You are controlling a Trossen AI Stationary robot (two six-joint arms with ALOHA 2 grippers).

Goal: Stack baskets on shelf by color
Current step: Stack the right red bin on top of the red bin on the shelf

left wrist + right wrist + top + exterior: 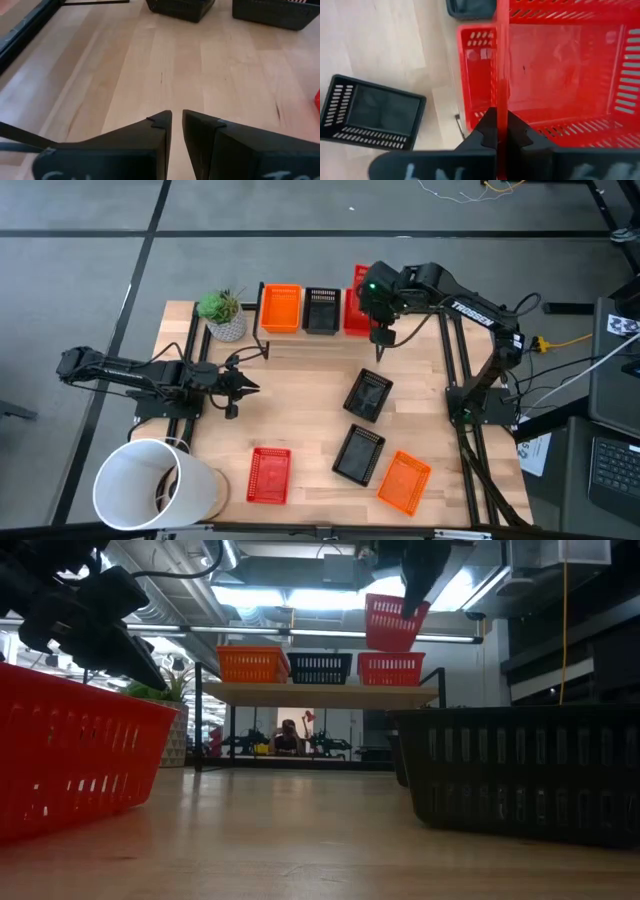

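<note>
The shelf (320, 692) stands at the table's far edge with an orange basket (280, 308), a black basket (322, 310) and a red basket (390, 668) on it in a row. My right gripper (413, 600) is shut on a second red basket (390, 625), held tilted above the red one on the shelf. My left gripper (243, 386) is shut and empty above the table's left part. Two black baskets (368, 395) (359, 453), an orange basket (404, 481) and a red basket (268, 475) lie on the table. My right gripper pinches one side wall (502, 95) of the red basket between its two fingers, one finger on each face of the wall. The fingers come from above, pointing down. The basket hangs tilted below them, clear of the red basket on the shelf.
A large white bucket (150, 485) lies at the table's near left corner. A potted plant (222, 313) stands left of the shelf. Black frame posts (455, 370) stand at the table's right side. A person shows far off in the room (288, 737).
</note>
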